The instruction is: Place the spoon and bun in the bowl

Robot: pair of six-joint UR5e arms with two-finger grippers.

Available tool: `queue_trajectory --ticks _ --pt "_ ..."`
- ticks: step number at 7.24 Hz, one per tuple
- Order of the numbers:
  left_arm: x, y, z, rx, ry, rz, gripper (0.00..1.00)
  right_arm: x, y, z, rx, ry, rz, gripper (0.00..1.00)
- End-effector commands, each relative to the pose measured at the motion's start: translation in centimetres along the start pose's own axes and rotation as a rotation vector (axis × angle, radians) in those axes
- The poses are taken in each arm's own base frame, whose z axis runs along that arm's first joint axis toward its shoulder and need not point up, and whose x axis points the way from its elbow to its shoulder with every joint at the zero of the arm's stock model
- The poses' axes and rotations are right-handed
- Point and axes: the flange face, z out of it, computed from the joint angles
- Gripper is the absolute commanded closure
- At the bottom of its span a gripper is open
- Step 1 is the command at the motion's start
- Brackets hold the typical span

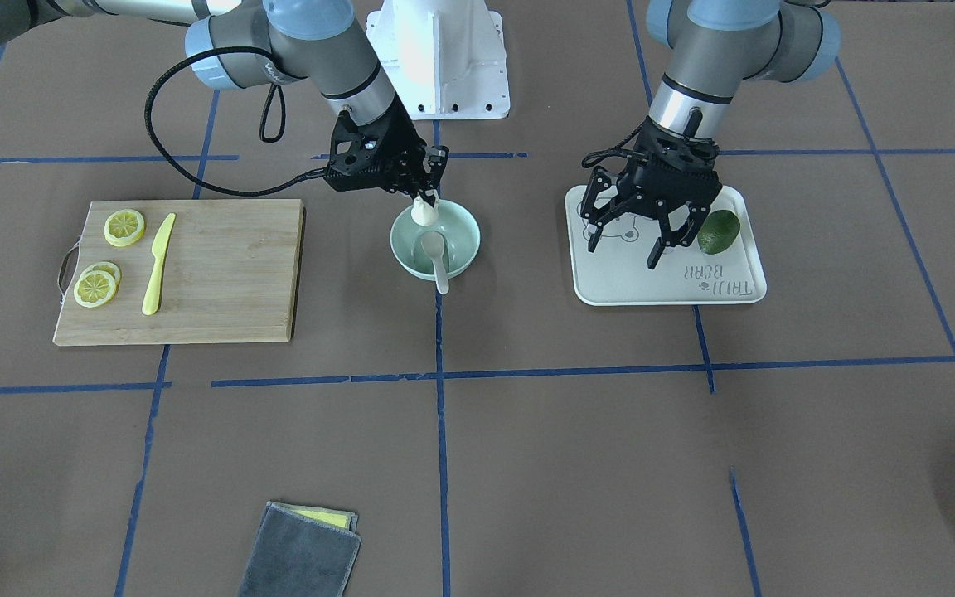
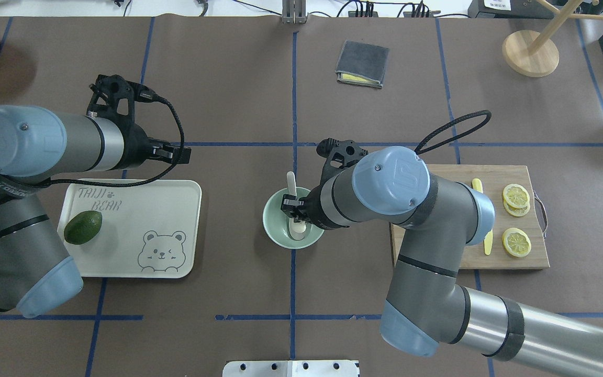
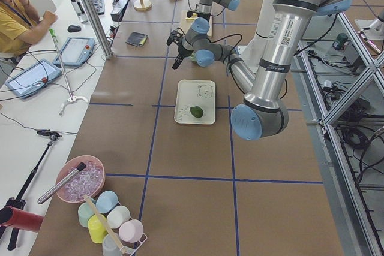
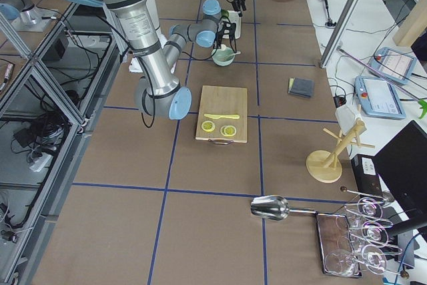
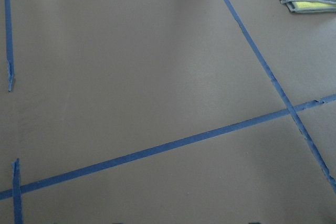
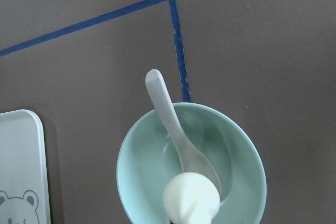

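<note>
The mint-green bowl (image 1: 459,242) stands at the table's middle. The off-white spoon (image 1: 438,259) lies in it, scoop down, with its handle over the rim; the right wrist view shows the spoon (image 6: 172,121) and the bowl (image 6: 247,177) from above. My right gripper (image 1: 426,197) is shut on the white bun (image 1: 423,213) and holds it low over the bowl's side nearest the robot. The bun (image 6: 191,199) sits above the spoon's scoop in the right wrist view. My left gripper (image 1: 642,242) is open and empty, hovering over the table just beyond the cream tray (image 1: 635,286).
A green avocado (image 1: 719,231) lies on the tray. A wooden cutting board (image 1: 229,274) with lemon slices (image 1: 125,227) and a yellow knife (image 1: 158,264) lies on my right side. A folded grey cloth (image 1: 302,555) lies at the table's far edge.
</note>
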Motion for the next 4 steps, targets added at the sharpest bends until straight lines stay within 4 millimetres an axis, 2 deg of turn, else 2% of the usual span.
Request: queue_trajectory --ticks 1,2,3,4 --pt "-0.04 0.01 0.10 0.000 -0.002 -0.002 0.16 -0.68 -0.26 0.49 0.019 0.000 0.023 0.68" --pt "-0.05 -0.01 0.10 0.001 -0.003 -0.005 0.16 -0.62 -0.32 0.62 0.022 0.003 0.023 0.55" --pt "0.02 -0.06 0.08 0.002 -0.002 -0.007 0.16 -0.52 -0.38 0.83 0.022 0.007 0.025 0.50" --pt "-0.02 -0.04 0.15 0.001 -0.003 -0.008 0.16 -0.57 -0.48 0.86 0.031 0.007 0.025 0.50"
